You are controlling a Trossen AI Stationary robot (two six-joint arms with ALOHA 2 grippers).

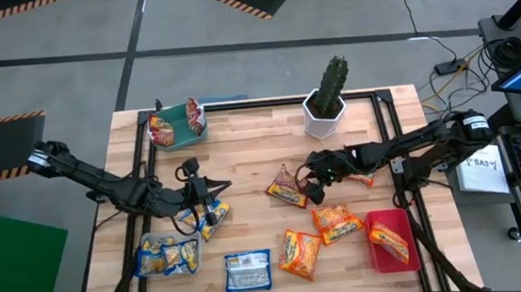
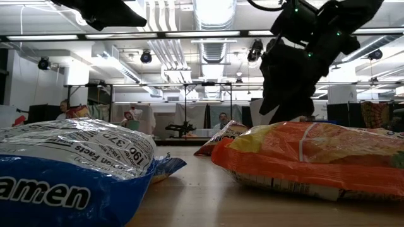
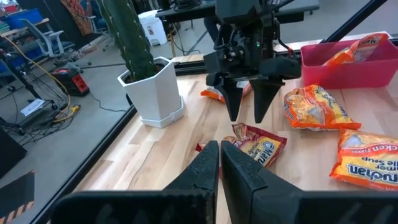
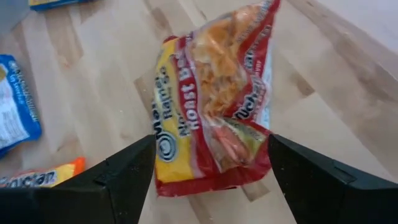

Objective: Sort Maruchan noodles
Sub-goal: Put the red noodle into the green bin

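A red-yellow noodle packet [image 1: 288,189] lies flat on the wooden table near its middle; it also shows in the right wrist view [image 4: 211,118] and the left wrist view [image 3: 258,144]. My right gripper [image 1: 309,183] is open just above the packet's near-right end, fingers pointing down, one on either side [image 4: 211,168]; it touches nothing. My left gripper [image 1: 222,187] is shut and empty [image 3: 219,168], above the table left of the middle, pointing toward the right gripper. A blue-yellow packet [image 1: 210,217] lies on the table below it.
A green tray [image 1: 175,125] with red packets stands at the far left. A clear tray [image 1: 168,256] holds blue-yellow packets, and a pink tray [image 1: 389,239] holds an orange one. Loose orange packets [image 1: 300,253] [image 1: 336,223] and a blue one [image 1: 248,270] lie near the front. A cactus [image 1: 331,92] stands at the far edge.
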